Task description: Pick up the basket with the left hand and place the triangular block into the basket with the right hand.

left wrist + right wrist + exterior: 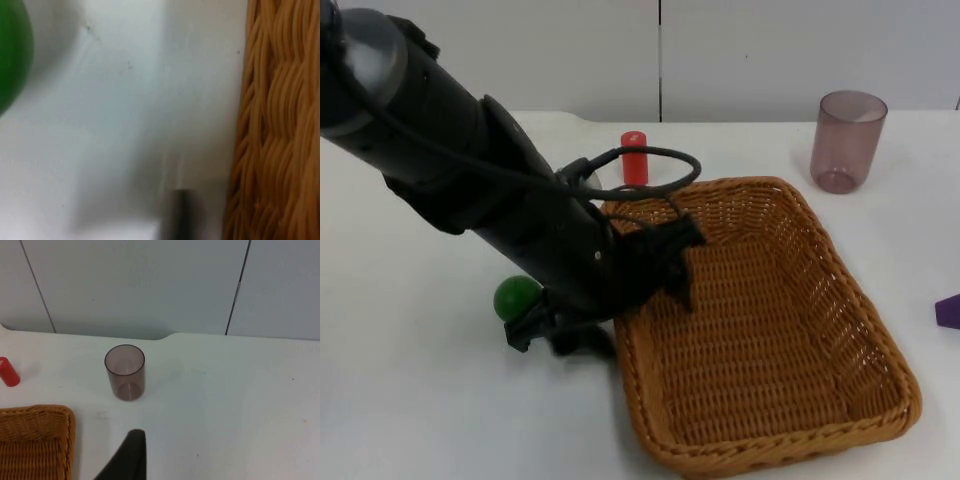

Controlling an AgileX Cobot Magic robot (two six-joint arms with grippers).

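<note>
The wicker basket point(790, 188) rests on the white table, with nothing inside it. My left arm reaches down to its left rim. There my left gripper point(568, 336) stands open, low over the table, astride the rim, near a green ball point(517, 297). In the left wrist view one fingertip point(180, 216) stands just outside the basket wall point(280, 125), not touching it. A purple block point(949, 311), cut off by the picture's edge, lies at the far right of the table. My right gripper point(134, 460) waits above the table, away from the basket, holding nothing.
A red cylinder point(634, 158) stands behind the basket near the wall. A translucent purple cup point(847, 140) stands upright at the back right, also in the right wrist view point(125, 372). The green ball point(12, 55) lies close to the left gripper.
</note>
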